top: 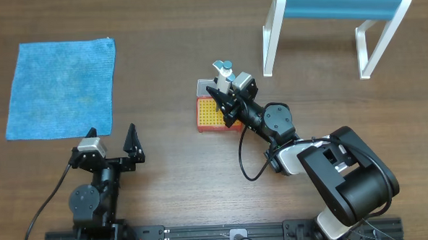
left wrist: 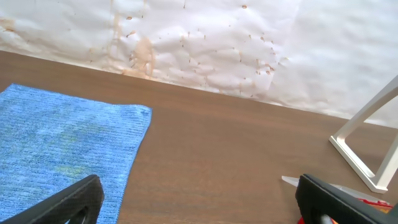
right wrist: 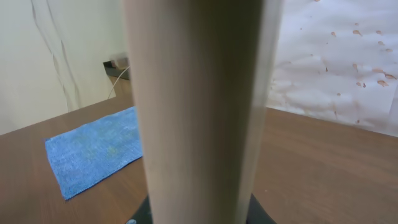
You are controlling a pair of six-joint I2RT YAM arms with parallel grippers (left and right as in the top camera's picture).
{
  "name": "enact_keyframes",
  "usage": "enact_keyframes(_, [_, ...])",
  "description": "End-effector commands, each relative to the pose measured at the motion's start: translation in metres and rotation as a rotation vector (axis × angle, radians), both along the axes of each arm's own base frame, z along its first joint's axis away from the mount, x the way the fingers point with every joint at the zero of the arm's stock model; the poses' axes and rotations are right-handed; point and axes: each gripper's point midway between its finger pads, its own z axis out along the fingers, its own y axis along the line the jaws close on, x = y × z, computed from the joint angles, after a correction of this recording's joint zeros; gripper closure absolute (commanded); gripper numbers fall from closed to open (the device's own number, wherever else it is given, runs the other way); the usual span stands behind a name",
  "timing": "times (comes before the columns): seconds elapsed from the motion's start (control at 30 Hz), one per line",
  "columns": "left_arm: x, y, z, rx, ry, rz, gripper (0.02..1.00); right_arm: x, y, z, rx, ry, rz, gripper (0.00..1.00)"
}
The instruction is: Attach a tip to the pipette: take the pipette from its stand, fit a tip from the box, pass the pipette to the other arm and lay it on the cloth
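Observation:
My right gripper is shut on the white pipette, which stands upright over the red tip box with yellow tips at the table's middle. Its lower end shows below the gripper. In the right wrist view the pale pipette body rises close in front of the camera. The blue cloth lies flat at the far left, also the cloth and cloth. Near its base my left gripper stands open and holds nothing, just in front of the cloth's near edge; its dark fingers frame bare table.
The pipette stand, white legs under a blue bar, stands at the back right; one white leg shows from the left wrist. A black cable loops beside the right arm. Bare wood lies between cloth and tip box.

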Motion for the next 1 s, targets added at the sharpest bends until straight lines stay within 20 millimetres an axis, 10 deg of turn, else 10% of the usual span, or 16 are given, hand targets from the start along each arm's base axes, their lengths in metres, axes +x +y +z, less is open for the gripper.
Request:
enact_keyframes(0.03, [0.0,0.003,-0.001,0.0,0.003,0.015,0.023,0.003,0.005,0.006,-0.013,-0.038,0.011,0.921])
enact_keyframes(0.87, [0.0,0.003,-0.001,0.0,0.003,0.015,0.023,-0.004,0.009,-0.046,-0.196,0.065,0.033,0.921])
enact_keyframes(1.0, [0.0,0.003,-0.001,0.0,0.003,0.015,0.023,-0.003,0.01,-0.032,-0.166,0.011,0.029,0.921])
